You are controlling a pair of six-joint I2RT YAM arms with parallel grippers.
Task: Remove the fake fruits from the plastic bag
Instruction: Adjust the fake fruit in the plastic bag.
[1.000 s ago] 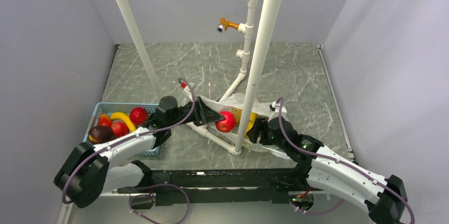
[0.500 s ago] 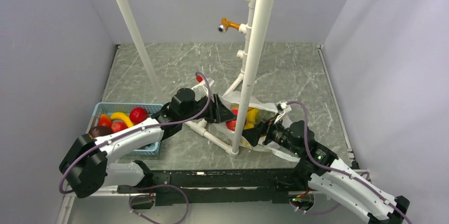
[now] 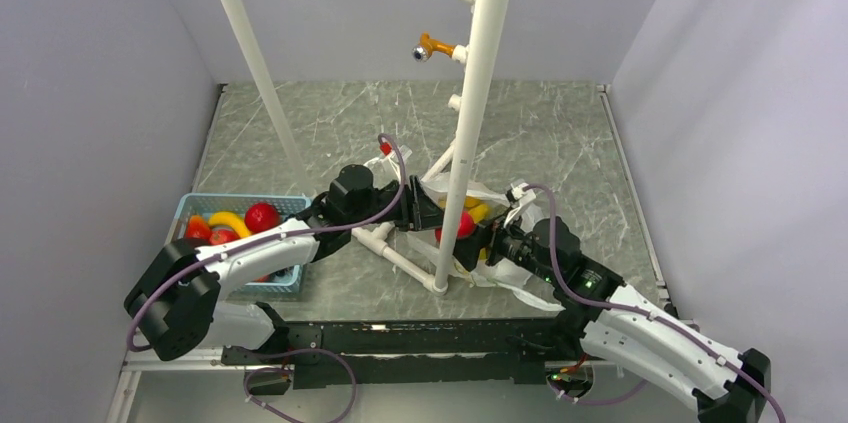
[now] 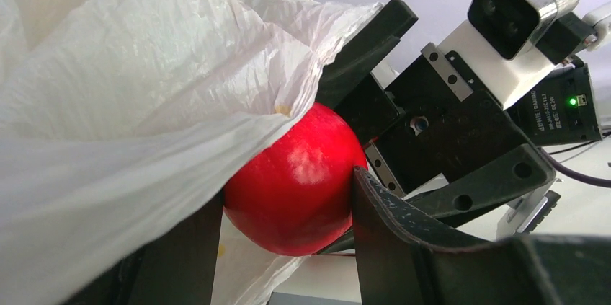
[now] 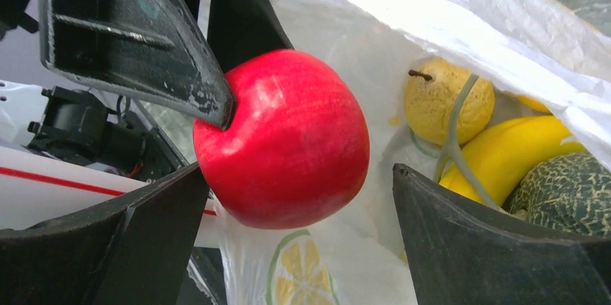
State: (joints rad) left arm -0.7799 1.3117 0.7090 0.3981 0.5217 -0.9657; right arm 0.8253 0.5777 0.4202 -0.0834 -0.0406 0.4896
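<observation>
The left fingers [image 3: 432, 218] are closed on a red apple [image 4: 292, 182], one on each side of it, at the mouth of the bag [image 4: 130, 89], whose thin white film drapes over the top of the apple and over the left fingers. The right fingers [image 3: 482, 240] come in from the opposite side and stand wide apart. The apple sits between them, but one of them shows a clear gap to it, so they carry nothing.

Just beyond the right fingers, deeper in the bag, lie a yellow pear [image 5: 447, 103], a banana [image 5: 504, 153] and a green melon [image 5: 569, 189], so the bag is far from emptied.

The step in hand looks like passing the apple from the left fingers to the right ones. The next move probably calls for the left fingers to draw back and away from the bag, slipping the apple out from under the film without dragging the bag along. The right fingers need to close on the apple first.

Farther back behind the left fingers, a blue basket [image 3: 190, 205] on the surface [image 3: 560, 133] already holds several fruits. A white pipe [image 3: 470, 123] rises just beside the two sets of fingers.
</observation>
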